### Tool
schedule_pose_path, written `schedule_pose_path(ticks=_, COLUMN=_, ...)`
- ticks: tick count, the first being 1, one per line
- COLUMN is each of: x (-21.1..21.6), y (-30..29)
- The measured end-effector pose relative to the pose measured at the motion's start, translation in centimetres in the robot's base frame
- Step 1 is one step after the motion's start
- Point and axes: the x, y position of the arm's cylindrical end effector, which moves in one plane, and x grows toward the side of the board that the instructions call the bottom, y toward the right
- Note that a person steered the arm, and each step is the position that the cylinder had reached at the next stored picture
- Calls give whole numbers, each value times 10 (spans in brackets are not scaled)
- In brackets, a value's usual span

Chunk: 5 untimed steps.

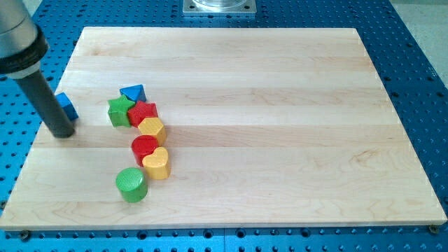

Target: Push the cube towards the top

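Tip: my tip (61, 133) rests on the table (266, 105) near its left edge; the rod slants up toward the view's top left.
Gripper: I have no gripper here, only the rod, so nothing spreads, presses together or pinches.
Cube: the blue cube (67, 106) lies just above my tip and a little right of the rod, partly hidden behind it; I cannot tell whether they touch.
Edges: the cube is close to the table's left edge, with bare wood between it and the top edge.
Cluster: right of the cube lie a blue triangular block (133, 92), green star (120, 110), red block (143, 113), yellow hexagonal block (151, 129), red cylinder (145, 148), yellow heart (157, 163) and green cylinder (131, 184).
Room: the table's right half is open wood.
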Motion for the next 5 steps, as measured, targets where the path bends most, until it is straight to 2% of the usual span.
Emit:
schedule_pose_path(ticks=2, x=-70, y=15)
schedule_pose_path(ticks=3, x=-74, y=17)
schedule_pose_path(ticks=4, x=-36, y=3)
schedule_pose_path(ticks=5, x=-12, y=-37)
